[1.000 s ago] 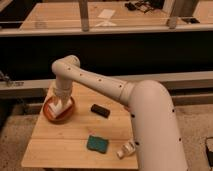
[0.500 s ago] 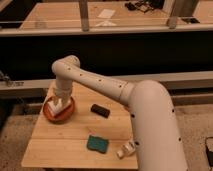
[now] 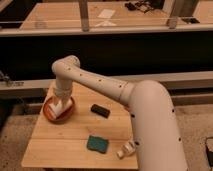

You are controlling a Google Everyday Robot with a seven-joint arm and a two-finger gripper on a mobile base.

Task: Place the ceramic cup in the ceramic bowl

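I'm holding the gripper (image 3: pixel 60 107) down inside the ceramic bowl (image 3: pixel 49 112) w/ the ceramic cup (image 3: pixel 59 108) sitting in it about the same as a sec ago, grip state unclear, so placement's prob nearly done.

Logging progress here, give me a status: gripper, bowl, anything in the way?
Gripper down inside the ceramic bowl, far-left of the wooden table. Cup not made out. Black block and green sponge lie apart from bowl, nothing obstructing.

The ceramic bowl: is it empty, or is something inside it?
Not empty. The hand reaches down into the ceramic bowl, with something whitish there.
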